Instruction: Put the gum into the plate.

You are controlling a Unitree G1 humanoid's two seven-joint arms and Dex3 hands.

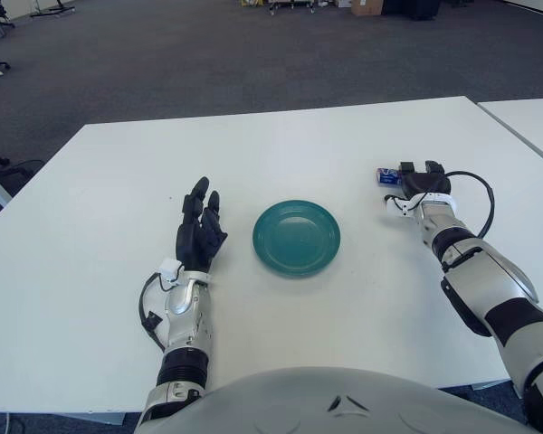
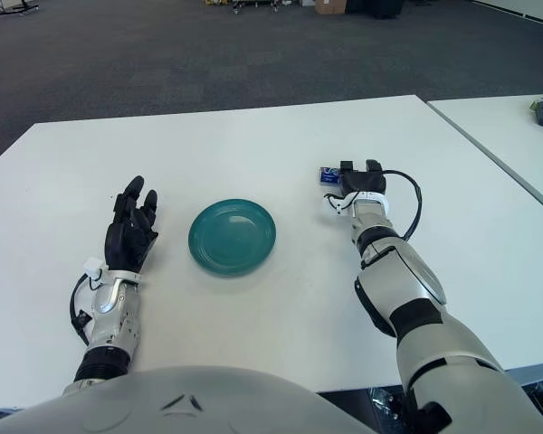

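The gum [image 1: 387,176], a small blue and white pack, lies flat on the white table [image 1: 281,145], right of centre. My right hand [image 1: 422,181] is right beside it on its right side and touches or nearly touches its edge. The pack still rests on the table. A round teal plate [image 1: 296,238] stands in the middle of the table, with nothing in it, about a hand's length left of the gum. My left hand [image 1: 199,226] shows left of the plate, its fingers stretched out and holding nothing.
A second white table [image 1: 529,122] adjoins at the far right, across a narrow gap. Dark carpeted floor lies beyond the far edge. A black cable [image 1: 478,194] loops at my right wrist.
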